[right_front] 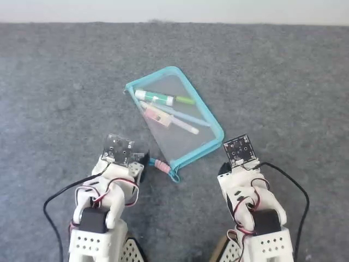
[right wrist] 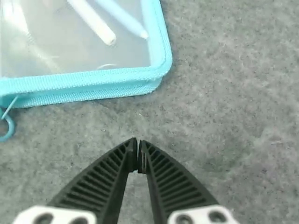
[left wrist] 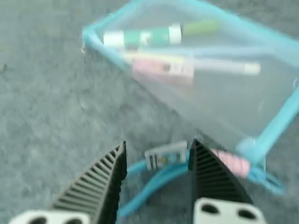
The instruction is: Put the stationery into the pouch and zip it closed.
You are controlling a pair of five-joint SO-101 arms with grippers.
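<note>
A clear pouch [right_front: 180, 143] with a teal zip border lies mid-table. Inside it are a green marker [right_front: 163, 99], a pink-and-yellow item [right_front: 156, 115], a white pen [right_front: 182, 126] and a blue pen [right_front: 188, 116]. From its near corner trails a teal cord with pink beads [right_front: 160, 164]. My left gripper [right_front: 142, 159] stands open at that cord; in the left wrist view the gripper [left wrist: 158, 144] has a silver tag [left wrist: 166, 156] between its fingers, untouched, and the beads [left wrist: 231, 161] beside one finger. My right gripper [right wrist: 138, 143] is shut on nothing, just short of the pouch's teal edge [right wrist: 93, 86].
Grey carpet-like cloth [right_front: 283, 82] covers the table, with open room on every side of the pouch. A pale wall strip runs along the far edge. Black cables [right_front: 297, 191] loop beside both arm bases.
</note>
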